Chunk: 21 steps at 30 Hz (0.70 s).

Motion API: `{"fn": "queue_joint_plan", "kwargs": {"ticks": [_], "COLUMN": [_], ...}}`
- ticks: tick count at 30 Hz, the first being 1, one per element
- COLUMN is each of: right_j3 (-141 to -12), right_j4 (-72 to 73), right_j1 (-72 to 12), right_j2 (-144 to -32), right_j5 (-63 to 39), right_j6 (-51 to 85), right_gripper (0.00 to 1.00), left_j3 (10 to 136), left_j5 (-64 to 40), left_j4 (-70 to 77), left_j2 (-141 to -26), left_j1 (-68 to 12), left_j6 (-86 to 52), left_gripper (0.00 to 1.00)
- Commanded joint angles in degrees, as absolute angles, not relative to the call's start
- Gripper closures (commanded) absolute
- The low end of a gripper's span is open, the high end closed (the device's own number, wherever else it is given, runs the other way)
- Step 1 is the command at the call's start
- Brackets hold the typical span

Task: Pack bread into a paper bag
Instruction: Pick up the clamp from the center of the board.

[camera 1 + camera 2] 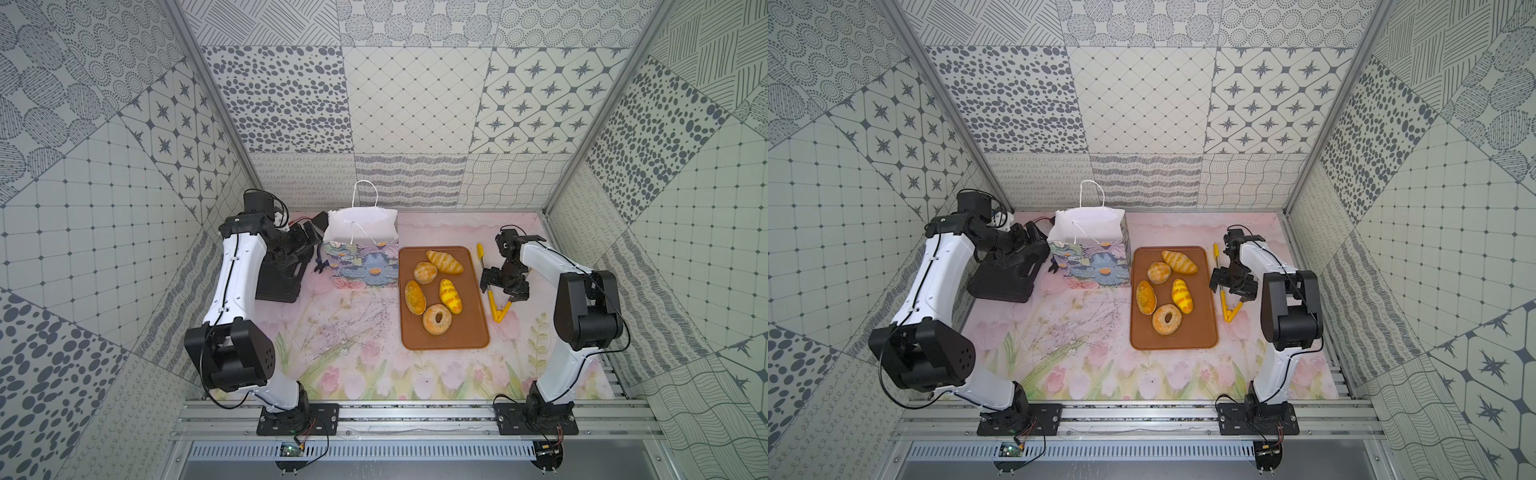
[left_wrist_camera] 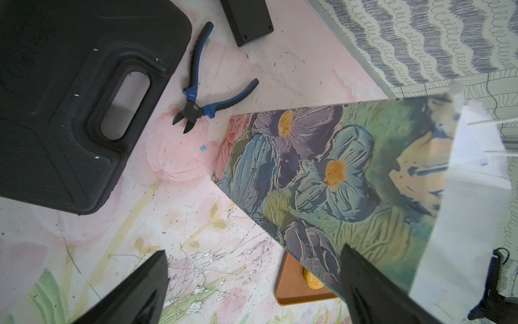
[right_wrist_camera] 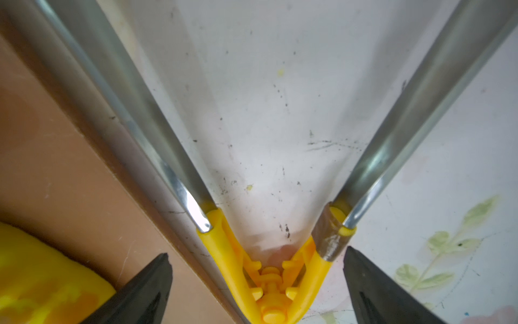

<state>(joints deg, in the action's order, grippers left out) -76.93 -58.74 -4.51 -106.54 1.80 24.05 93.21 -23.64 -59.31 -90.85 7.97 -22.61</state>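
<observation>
Your five pieces of bread [image 1: 450, 296] lie on a brown tray [image 1: 444, 345], right of centre in both top views: two striped loaves, a round bun, an oval bun and a bagel [image 1: 437, 319]. The flowered paper bag [image 1: 360, 249] stands upright just left of the tray. Right of the tray, your right gripper [image 3: 256, 252] has its jaws apart astride the hinge end of the yellow tongs [image 3: 269, 280]. Your left gripper [image 2: 253, 249], jaws also apart, hangs at the bag's left side, near a black case [image 2: 70, 112] and blue-handled cutters [image 2: 201, 92].
</observation>
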Motion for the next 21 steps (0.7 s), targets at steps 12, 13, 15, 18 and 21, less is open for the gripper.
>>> {"fn": "queue_joint_plan", "kwargs": {"ticks": [12, 13, 15, 18, 21], "right_j3": [-75.8, -76.1, -76.9, -77.8, -78.9], "right_j4": [-57.5, -57.5, -57.9, -58.5, -59.0], "right_j1": [-2.7, -2.7, -2.6, -2.6, -2.6], "right_j2": [-106.7, -106.8, -107.6, -109.2, -110.6], "right_j5": [-0.2, 0.1, 0.1, 0.5, 0.6], "right_j6": [24.3, 24.2, 23.7, 23.2, 23.3], "right_gripper": [0.0, 0.0, 0.0, 0.0, 0.0], "left_j3": [94.2, 94.1, 94.0, 94.1, 93.9], "left_j5": [-25.1, -25.0, -25.0, -25.0, -24.6], "left_j4": [-58.8, -58.7, -58.8, -59.0, -59.2], "left_j2": [-91.4, -91.3, -91.2, -91.1, -90.9], "left_j1": [8.7, 8.6, 8.6, 8.6, 8.7], "left_j6": [-21.6, -21.6, -21.7, -21.5, -21.2], "left_gripper": [0.02, 0.01, 0.02, 0.02, 0.02]}}
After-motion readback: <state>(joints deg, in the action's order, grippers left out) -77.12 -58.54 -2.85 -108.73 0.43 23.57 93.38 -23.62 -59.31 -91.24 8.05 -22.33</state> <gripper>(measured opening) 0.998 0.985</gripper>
